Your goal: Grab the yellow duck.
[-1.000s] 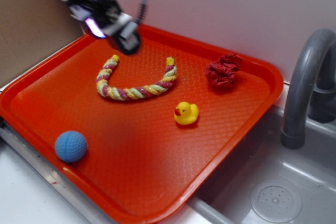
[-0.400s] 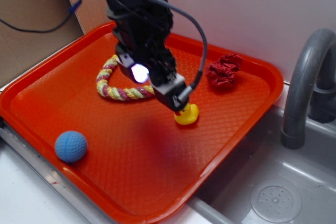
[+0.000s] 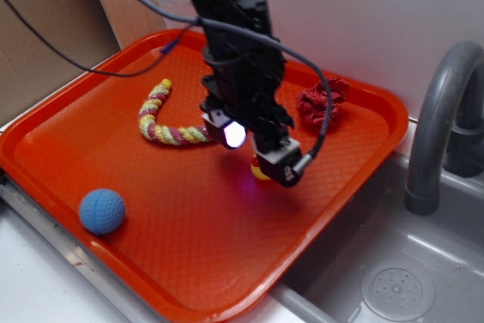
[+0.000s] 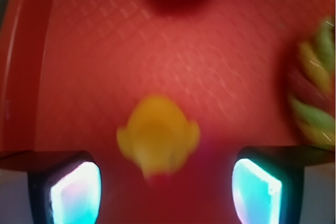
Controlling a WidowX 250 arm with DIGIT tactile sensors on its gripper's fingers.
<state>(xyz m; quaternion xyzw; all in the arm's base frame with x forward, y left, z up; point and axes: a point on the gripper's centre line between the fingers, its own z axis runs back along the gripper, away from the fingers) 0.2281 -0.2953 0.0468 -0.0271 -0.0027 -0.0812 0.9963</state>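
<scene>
Exterior view is showing the tray (image 3: 91, 130) taking up most of the counter beside a sink (image 3: 423, 262), with the arm reaching over its middle. Around it are lying a rope (image 3: 155, 115), a red scrunchie (image 3: 316, 104) near the far rim, and a blue ball (image 3: 102, 211) down at the near corner. The gripper (image 3: 268, 163) is hanging low right over the duck (image 3: 259, 172), hiding all but a sliver of yellow. From the wrist, the duck (image 4: 157, 136) is sitting on the tray between the two fingers (image 4: 76, 190), which are standing spread wide, touching nothing. I'd judge the approach is about finished: lowering a little more, squeezing on the duck and lifting it are what's left.
</scene>
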